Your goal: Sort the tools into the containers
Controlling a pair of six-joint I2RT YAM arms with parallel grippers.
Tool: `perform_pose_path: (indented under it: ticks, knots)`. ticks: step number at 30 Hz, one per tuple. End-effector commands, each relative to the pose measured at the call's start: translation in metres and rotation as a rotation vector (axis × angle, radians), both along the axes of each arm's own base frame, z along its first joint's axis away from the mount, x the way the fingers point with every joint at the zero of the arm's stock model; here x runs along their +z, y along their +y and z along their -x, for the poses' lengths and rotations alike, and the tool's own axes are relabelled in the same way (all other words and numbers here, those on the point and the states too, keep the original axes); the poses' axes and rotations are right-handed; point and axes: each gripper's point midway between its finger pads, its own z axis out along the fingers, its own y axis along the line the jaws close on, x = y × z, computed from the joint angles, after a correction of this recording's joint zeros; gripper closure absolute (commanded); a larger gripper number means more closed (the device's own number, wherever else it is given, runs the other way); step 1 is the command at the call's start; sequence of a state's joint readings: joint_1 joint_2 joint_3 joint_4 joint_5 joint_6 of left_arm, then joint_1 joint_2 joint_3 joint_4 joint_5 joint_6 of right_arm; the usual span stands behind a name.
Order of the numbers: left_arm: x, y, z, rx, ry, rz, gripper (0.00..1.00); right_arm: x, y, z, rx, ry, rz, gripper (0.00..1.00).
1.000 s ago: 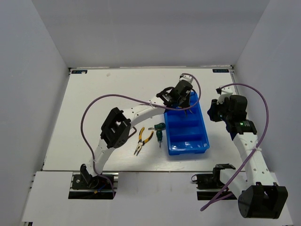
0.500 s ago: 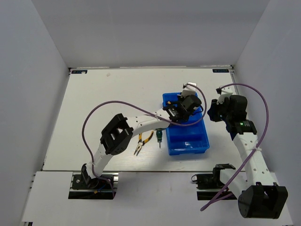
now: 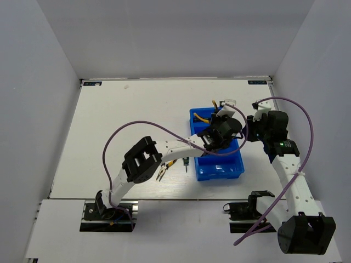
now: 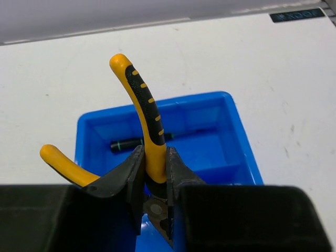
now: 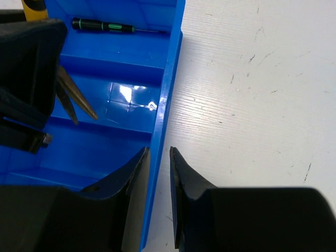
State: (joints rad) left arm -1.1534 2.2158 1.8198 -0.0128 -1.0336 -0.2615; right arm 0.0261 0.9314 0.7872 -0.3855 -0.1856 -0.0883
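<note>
Blue tray (image 4: pixel 199 113), screwdriver (image 4: pixel 131 143) inside, pliers (image 4: pixel 148 121) above

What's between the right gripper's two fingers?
Nothing is between the right gripper's fingers; the right wrist view shows it.

- tabletop (image 3: pixel 126 120): white, matte, rectangular; seen close from the right wrist (image 5: pixel 262 79) it carries fine grain lines and a scatter of short dark scuffs
- back wall (image 3: pixel 175 38): plain pale grey, rising from the tabletop's far edge
- left wall (image 3: pixel 33 109) and right wall (image 3: pixel 323 82): the same pale grey, closing in both sides
- left label (image 3: pixel 93 84): small dark strip at the far left corner of the tabletop; its text is too small to read
- right label (image 3: pixel 258 82): a matching strip at the far right corner; also in the left wrist view (image 4: pixel 302 14)
- smudge (image 3: pixel 127 86): faint, near the far edge, just right of the left label
- ledge (image 3: pixel 181 219): lighter strip along the near side
</note>
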Motion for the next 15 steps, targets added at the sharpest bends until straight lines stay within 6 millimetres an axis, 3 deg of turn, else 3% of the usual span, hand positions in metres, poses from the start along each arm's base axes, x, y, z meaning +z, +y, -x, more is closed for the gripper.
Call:
perform_pose_path:
  ticks: [1,12,15]
  knots:
    - [0.016,0.017,-0.011,0.128,-0.089,0.007,1.00,0.009,0.000,-0.005,0.000,-0.049,-0.006,0.72]
    - [0.012,0.012,-0.009,0.212,-0.112,0.033,1.00,0.011,-0.001,-0.004,-0.008,-0.052,-0.004,0.72]
    - [0.002,0.014,-0.009,0.229,-0.113,0.005,1.00,0.012,-0.001,-0.005,-0.008,-0.056,-0.004,0.72]
